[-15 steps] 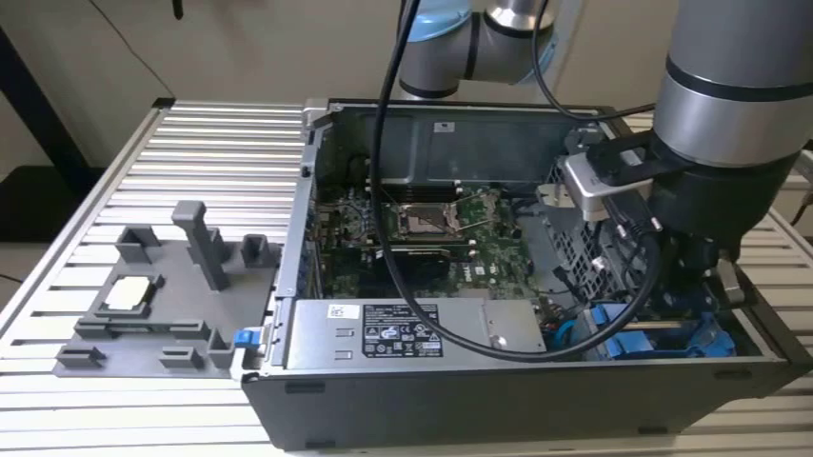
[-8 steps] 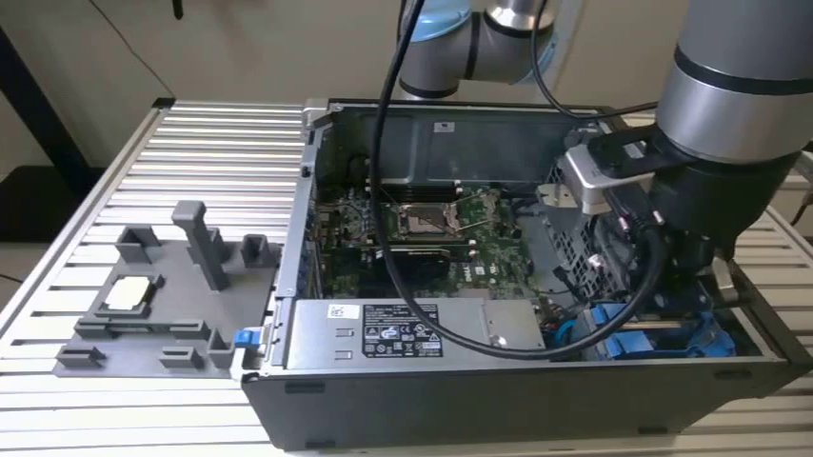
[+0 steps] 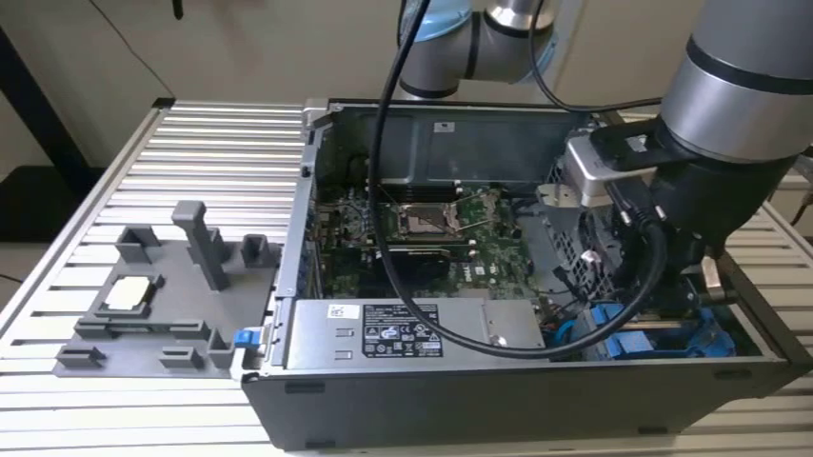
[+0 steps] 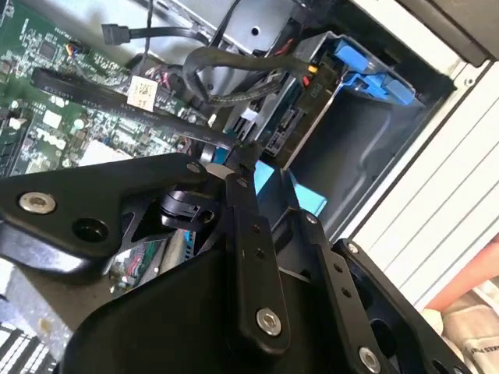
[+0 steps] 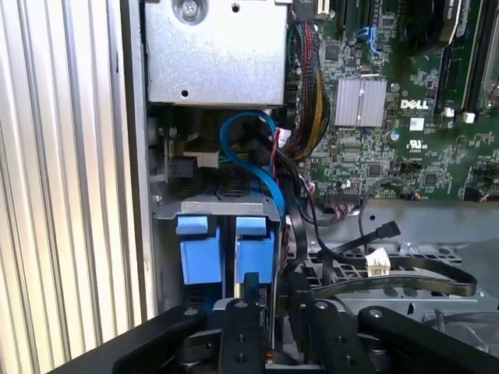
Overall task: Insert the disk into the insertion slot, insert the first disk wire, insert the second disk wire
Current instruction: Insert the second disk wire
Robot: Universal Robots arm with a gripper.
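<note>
The pincer sits nearly closed just above the disk seated in its bay, grip unclear.

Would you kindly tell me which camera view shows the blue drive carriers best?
The first wrist view: both blue drive carriers sit side by side, facing the camera. The second wrist view shows them obliquely behind cables; the exterior view shows blue patches behind the arm.

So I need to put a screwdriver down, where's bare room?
The ribbed table is bare in front of the grey fixture. Inside the case it is crowded: motherboard, cables, blue disk carriers.
</note>
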